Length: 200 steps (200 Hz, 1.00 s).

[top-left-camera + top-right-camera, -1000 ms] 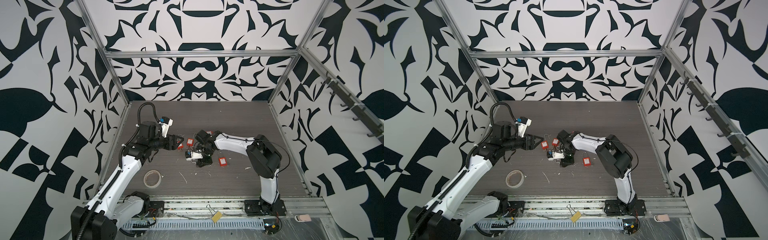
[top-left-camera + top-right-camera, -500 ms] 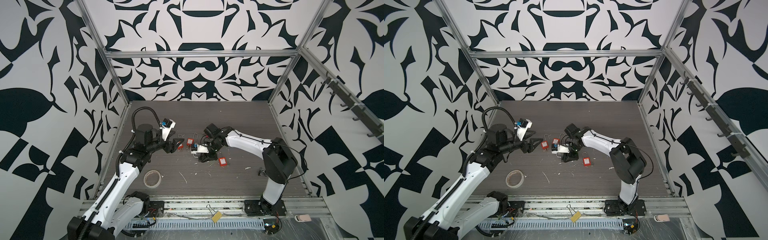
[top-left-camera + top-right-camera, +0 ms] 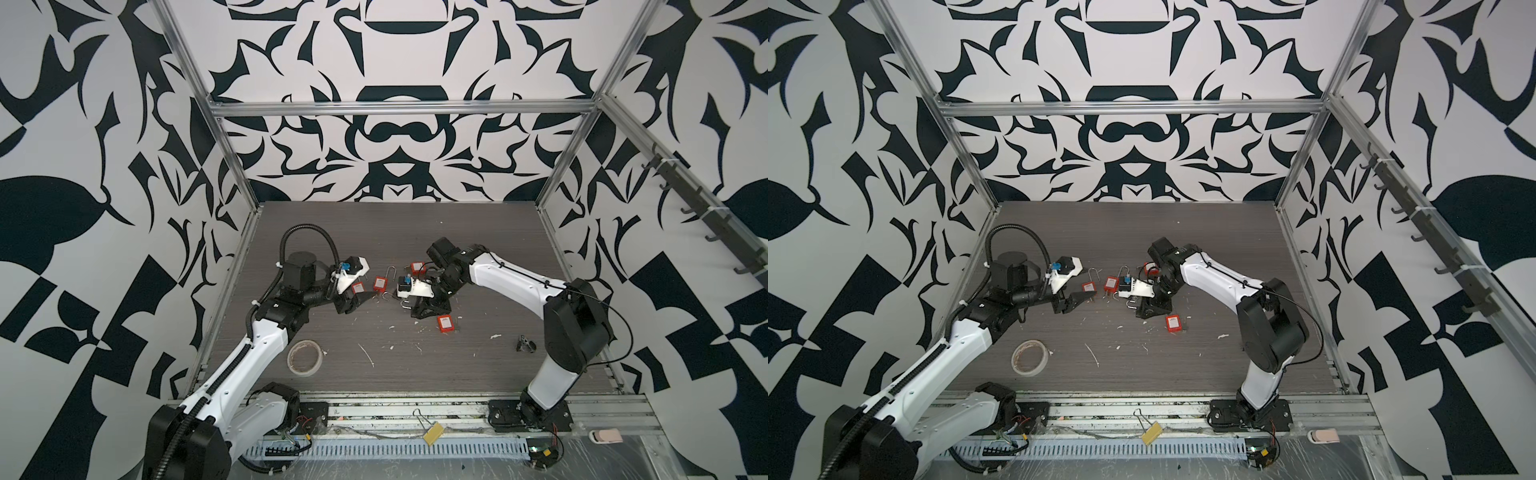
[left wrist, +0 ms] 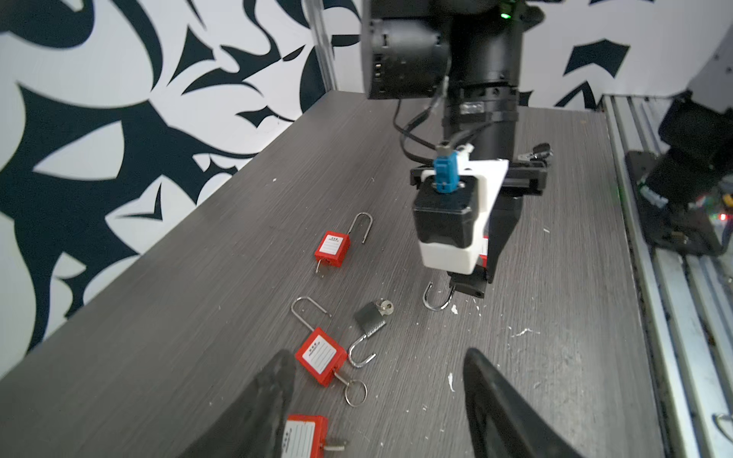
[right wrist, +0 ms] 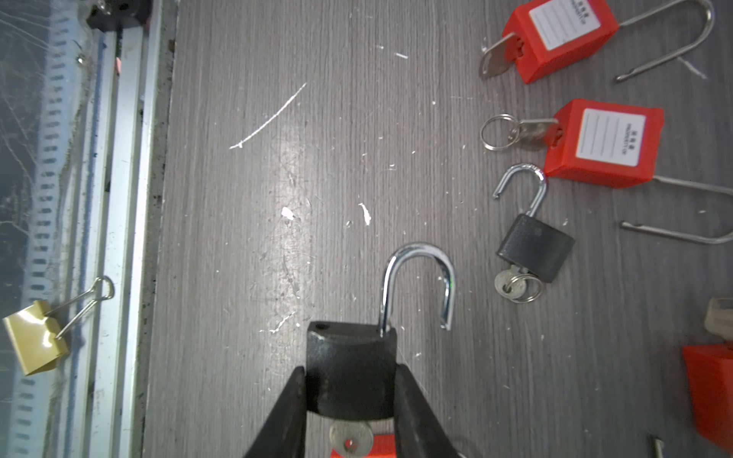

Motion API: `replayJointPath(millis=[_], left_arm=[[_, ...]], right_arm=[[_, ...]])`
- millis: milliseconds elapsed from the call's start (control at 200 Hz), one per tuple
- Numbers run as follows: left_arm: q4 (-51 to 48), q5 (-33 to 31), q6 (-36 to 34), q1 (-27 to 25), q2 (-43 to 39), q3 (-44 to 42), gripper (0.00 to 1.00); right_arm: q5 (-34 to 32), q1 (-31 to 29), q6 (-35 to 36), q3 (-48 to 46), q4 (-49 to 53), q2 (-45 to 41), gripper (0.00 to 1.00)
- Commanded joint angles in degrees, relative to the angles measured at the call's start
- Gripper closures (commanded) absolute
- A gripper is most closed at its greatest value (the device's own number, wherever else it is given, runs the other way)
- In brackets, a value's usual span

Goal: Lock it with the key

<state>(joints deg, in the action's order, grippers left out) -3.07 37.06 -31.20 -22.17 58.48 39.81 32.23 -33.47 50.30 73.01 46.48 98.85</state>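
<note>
Grey wood-grain table (image 3: 415,232). In both top views the left gripper (image 3: 368,297) is held high beside a red padlock (image 3: 379,283), right gripper (image 3: 1144,311) close opposite; the far half lies open. Left wrist: my left jaws stand apart. Right wrist: jaws clamped on the black padlock (image 5: 351,365), shackle open, key (image 5: 351,438) in its base; bare board out to the rail (image 5: 127,198).

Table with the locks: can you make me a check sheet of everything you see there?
Surface: grey table, white flecks.
Job's things: black padlock, shackle open, key in; small black padlock and red padlocks lying loose.
Clutter: tape roll, binder clip on front rail.
Claws: right claw shut on black padlock; left claw open, empty.
Cables: black hose looped above left arm.
Surroundings: black-and-white patterned walls.
</note>
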Motion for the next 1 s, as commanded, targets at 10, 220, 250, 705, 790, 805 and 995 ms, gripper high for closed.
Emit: replayJointPath(millis=[10,220,250,705,790,805,995], left_arm=[[3.10,-0.70,-10.35,-2.68,0.07,-1.96,0.33],[15.17,-7.39,-10.79,-7.13,0.33,-9.33,0.34],[15.43,-7.30,-10.90,-7.33,0.59,-9.39,0.34],[15.99,-8.94,-20.30,-14.51,8.08,-6.56,0.45],[18.11,-10.93,-20.34,-15.69,9.62,-6.29,0.47],[18.50,-11.31,-20.35,-15.90,9.80,-6.24,0.48],[21.48,-20.00,-24.26,-21.42,13.27,-5.82,0.55]], right_arm=[[3.70,0.60,-1.51,0.57,1.13,-4.47,0.68],[4.08,0.53,-2.22,-1.03,1.28,-7.85,0.68],[4.04,0.56,-2.27,-1.03,1.60,-8.19,0.68],[4.71,0.47,-3.51,-0.59,5.29,-10.66,0.69],[5.03,0.39,-4.05,-0.76,5.37,-10.73,0.70],[5.11,0.42,-4.18,-0.77,5.37,-10.78,0.70],[5.65,-0.01,-4.61,-1.38,5.34,-10.95,0.70]])
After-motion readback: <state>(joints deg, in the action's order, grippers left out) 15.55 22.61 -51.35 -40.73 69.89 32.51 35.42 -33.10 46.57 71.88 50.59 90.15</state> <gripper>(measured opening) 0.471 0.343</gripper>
